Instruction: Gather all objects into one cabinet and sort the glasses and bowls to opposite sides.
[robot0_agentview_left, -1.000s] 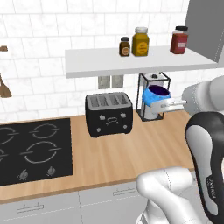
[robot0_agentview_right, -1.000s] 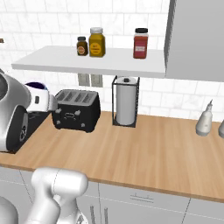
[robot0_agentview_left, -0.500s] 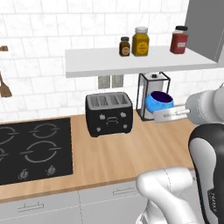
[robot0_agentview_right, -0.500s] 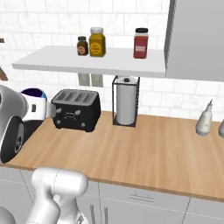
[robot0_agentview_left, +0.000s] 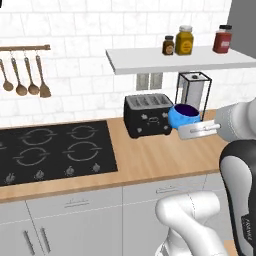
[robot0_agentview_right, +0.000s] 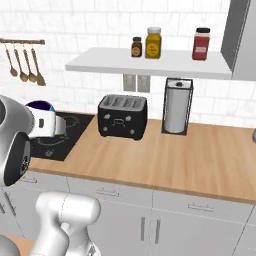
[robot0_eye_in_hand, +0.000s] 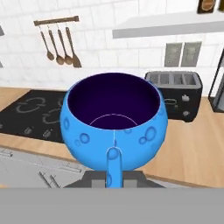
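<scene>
blue bowl (robot0_eye_in_hand: 113, 127) carried upright above the tabletop (robot0_agentview_left: 165, 155), pinched at its near wall by the closed hand (robot0_agentview_left: 199, 132), presumably bound for the cabinet.

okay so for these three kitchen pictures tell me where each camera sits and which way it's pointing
Left base view: behind the arm on its left, facing the hob and toaster; the white arm rises at lower right, holding the blue bowl.
Right base view: behind on the right, facing the paper towel holder; arm at lower left.
Hand view: on the hand, looking along the fingers at the bowl.
All three share the toaster and bowl.
</scene>
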